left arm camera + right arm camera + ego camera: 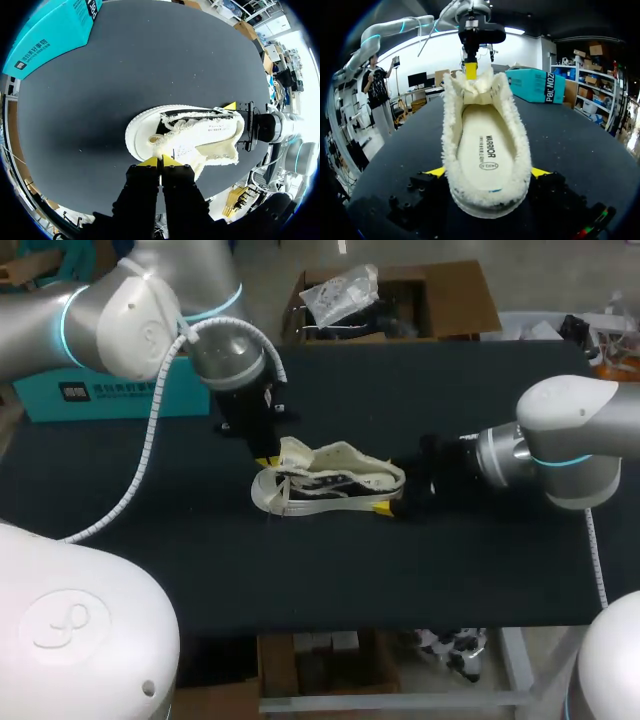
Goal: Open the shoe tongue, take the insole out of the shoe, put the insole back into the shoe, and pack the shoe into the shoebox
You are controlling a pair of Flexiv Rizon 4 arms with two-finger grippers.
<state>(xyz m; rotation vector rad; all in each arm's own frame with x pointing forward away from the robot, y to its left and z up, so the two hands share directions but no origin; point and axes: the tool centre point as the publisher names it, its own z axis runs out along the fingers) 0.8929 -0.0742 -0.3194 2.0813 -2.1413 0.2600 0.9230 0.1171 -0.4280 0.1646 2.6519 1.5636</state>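
Head view: L arm (150, 310) enters from the upper left of the frame. Its elbow is high and the wrist is turned nearly straight down over the frame's centre. L pincer (268, 458) sits at the toe end of the shoe (325, 480). Its two yellow tips are pressed together and clamp the fleecy edge of the tongue (479, 90), which is lifted up and away from the opening.

R arm (560, 450) enters from the right of the frame w/ the forearm about level and low over the surface (400, 570), wrist pointing left. R pincer (392, 502) is at the heel. In the R wrist view its fingers are spread wide, one yellow tip on each side of the heel and both against the shoe, so it grips the shoe across the heel.

The shoe lies mid-frame on the dark surface, toe to the left and heel to the right, held between the two pincers. It has a pale fleece lining, white sole and dark side stripes. The insole (485, 150) is inside the shoe, flat on the bottom, seen through the wide-open mouth.

The teal shoebox (120, 395) is at the upper left of the frame by the surface's far edge. It is partly behind the L arm and well apart from the shoe.
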